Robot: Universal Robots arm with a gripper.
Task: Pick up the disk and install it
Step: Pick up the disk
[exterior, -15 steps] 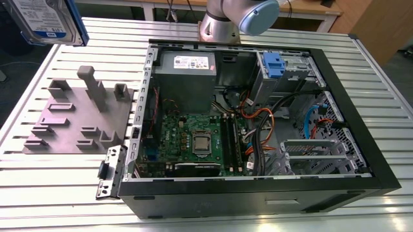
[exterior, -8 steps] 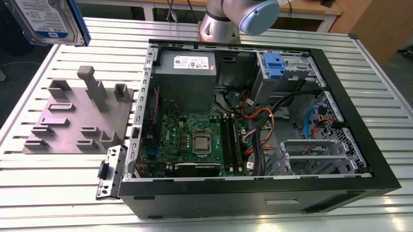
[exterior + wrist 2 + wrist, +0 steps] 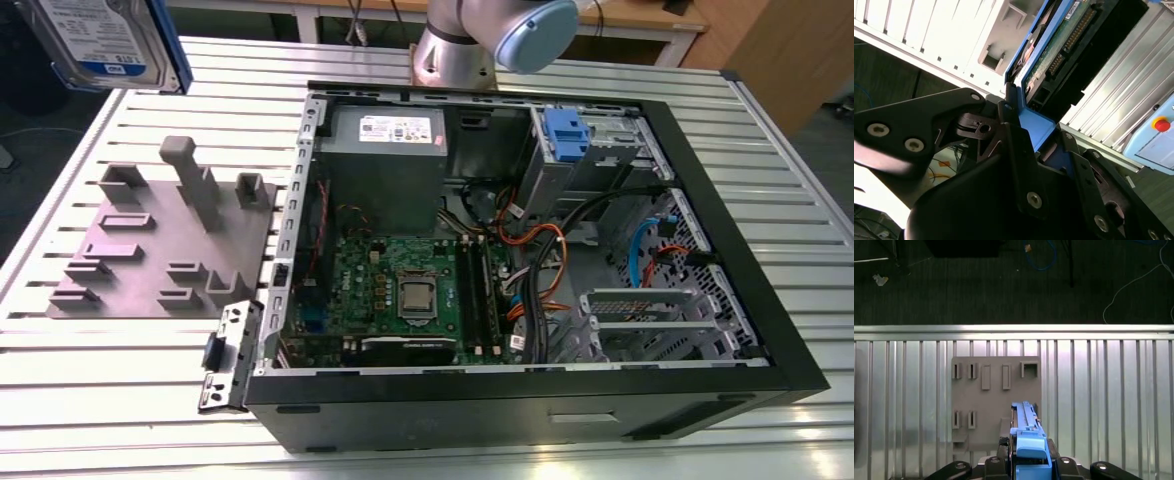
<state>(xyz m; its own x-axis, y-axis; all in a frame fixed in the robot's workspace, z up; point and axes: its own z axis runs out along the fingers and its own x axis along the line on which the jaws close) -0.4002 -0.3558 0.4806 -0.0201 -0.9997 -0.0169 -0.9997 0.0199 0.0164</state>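
The gripper is shut tight on the blue end of the disk. The disk hangs high at the exterior view's far left, over the grey plate on the desk. The open computer case lies well apart, to the exterior view's right.

Nothing is reading legibly: the disk is carrying a blue-banded white label and the power supply a white sticker, their print unreadable.
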